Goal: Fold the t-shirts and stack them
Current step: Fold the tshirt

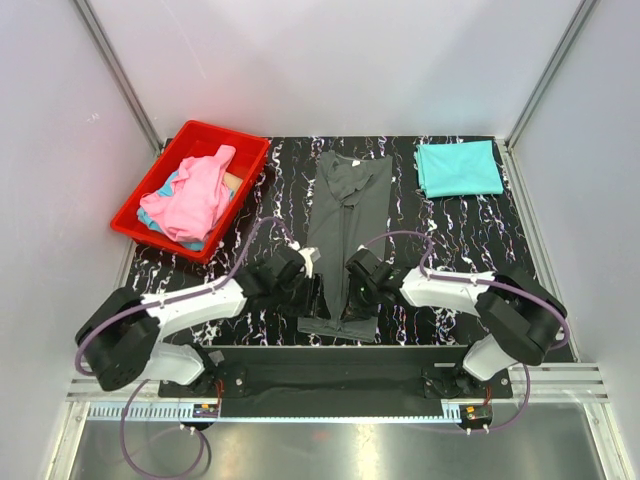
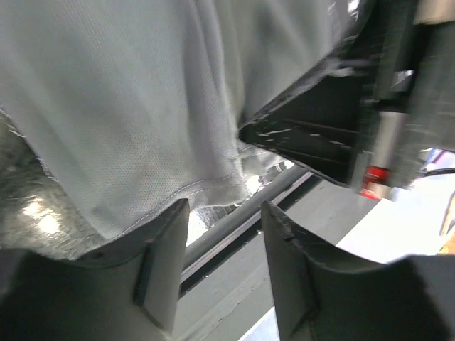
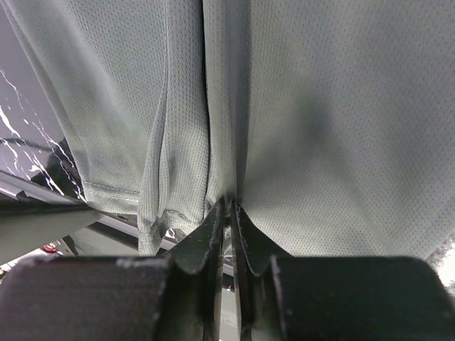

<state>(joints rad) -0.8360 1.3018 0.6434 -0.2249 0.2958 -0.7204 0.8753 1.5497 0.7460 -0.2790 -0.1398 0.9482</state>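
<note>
A dark charcoal grey t-shirt (image 1: pixel 350 210) lies folded into a long narrow strip down the middle of the black marbled table (image 1: pixel 470 240). My right gripper (image 1: pixel 355 285) (image 3: pixel 231 209) is shut on a fold of its cloth (image 3: pixel 320 106) near the lower hem. Just to the strip's left, my left gripper (image 1: pixel 313 290) (image 2: pixel 224 241) stands open; the hem (image 2: pixel 128 106) rests below its fingers with nothing between the fingers. A teal t-shirt (image 1: pixel 458 168) lies folded at the back right. Pink (image 1: pixel 200 190) and light blue (image 1: pixel 160 218) t-shirts are heaped in a bin.
The red plastic bin (image 1: pixel 237 202) stands at the back left corner of the table. The right arm's body (image 2: pixel 398 106) is close beside the left gripper. A metal rail (image 1: pixel 340 390) runs along the near edge, and white walls enclose the table.
</note>
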